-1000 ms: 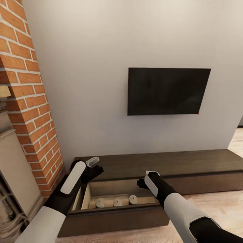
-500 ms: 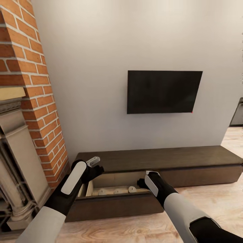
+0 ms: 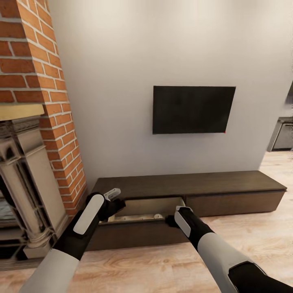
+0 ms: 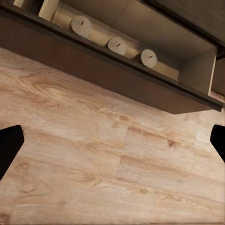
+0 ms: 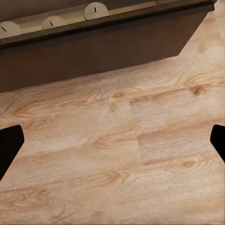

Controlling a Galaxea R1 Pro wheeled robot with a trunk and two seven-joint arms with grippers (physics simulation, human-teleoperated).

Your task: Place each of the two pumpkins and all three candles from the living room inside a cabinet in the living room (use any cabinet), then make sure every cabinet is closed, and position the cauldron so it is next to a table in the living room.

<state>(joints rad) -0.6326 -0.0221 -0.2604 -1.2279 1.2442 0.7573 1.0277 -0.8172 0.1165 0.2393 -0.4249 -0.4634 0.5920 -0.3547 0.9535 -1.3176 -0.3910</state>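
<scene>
Brickwork (image 3: 38, 81) flanks the left; left gripper (image 3: 115, 198) hangs spread and empty; three candles (image 4: 117, 46) stand in the cabinet (image 3: 228, 185)'s open drawer (image 3: 138, 234), whose stiff handleless front probably slides easily when pushed flat; right gripper (image 3: 170, 219) is released, too.

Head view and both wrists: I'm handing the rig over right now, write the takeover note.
Left gripper: open, holding nothing, in front of the drawer.
Right gripper: open, holding nothing, at the drawer's right front.
All three candles lie in a row inside the open drawer of the cabinet.
Done: candles stowed.
Left: both pumpkins into a cabinet, drawer shut, cauldron beside a table. Pumpkins and cauldron still need locating.
</scene>
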